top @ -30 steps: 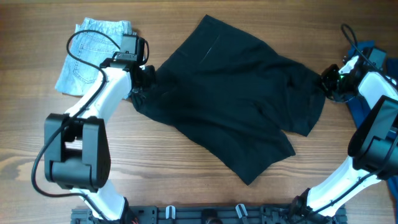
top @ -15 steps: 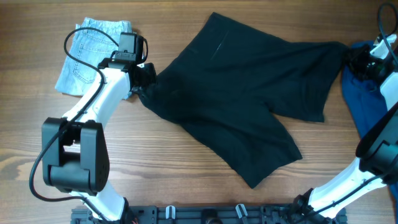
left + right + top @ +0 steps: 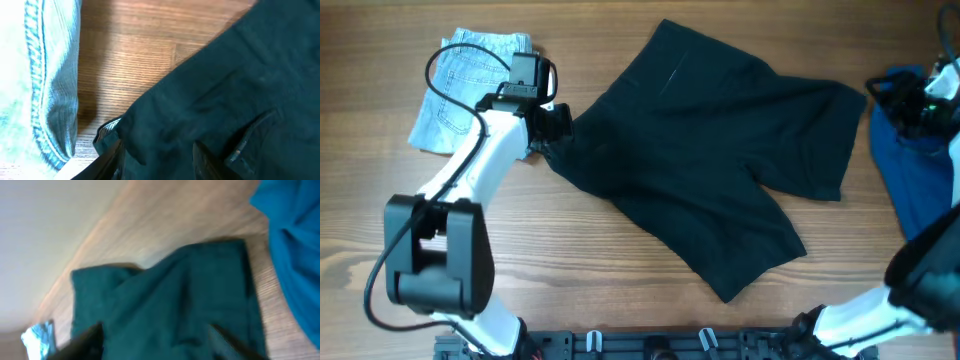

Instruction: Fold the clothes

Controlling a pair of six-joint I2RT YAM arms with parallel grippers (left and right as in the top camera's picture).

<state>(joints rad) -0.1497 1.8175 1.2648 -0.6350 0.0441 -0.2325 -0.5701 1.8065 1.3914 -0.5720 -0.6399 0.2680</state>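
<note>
The black shorts (image 3: 710, 170) lie spread flat across the middle of the table, one leg pointing right and the other toward the front. My left gripper (image 3: 558, 125) sits at their left corner. In the left wrist view the gripper (image 3: 157, 160) is open, its fingers (image 3: 112, 157) apart astride a fold of black cloth (image 3: 225, 90). My right gripper (image 3: 895, 100) hovers past the right leg's hem, over the royal-blue garment (image 3: 910, 170). In its wrist view the gripper (image 3: 155, 345) is open and empty above the black shorts (image 3: 165, 300).
Folded pale-blue denim shorts (image 3: 465, 85) lie at the back left, just beside my left arm, also visible as denim (image 3: 35, 75) at the left of the wrist view. The royal-blue garment (image 3: 295, 245) fills the right edge. Bare wood surrounds the shorts.
My right gripper pulled the right leg outward, then opened and let it go; the leg now lies flat. My left jaws have parted on the shorts' left corner.
</note>
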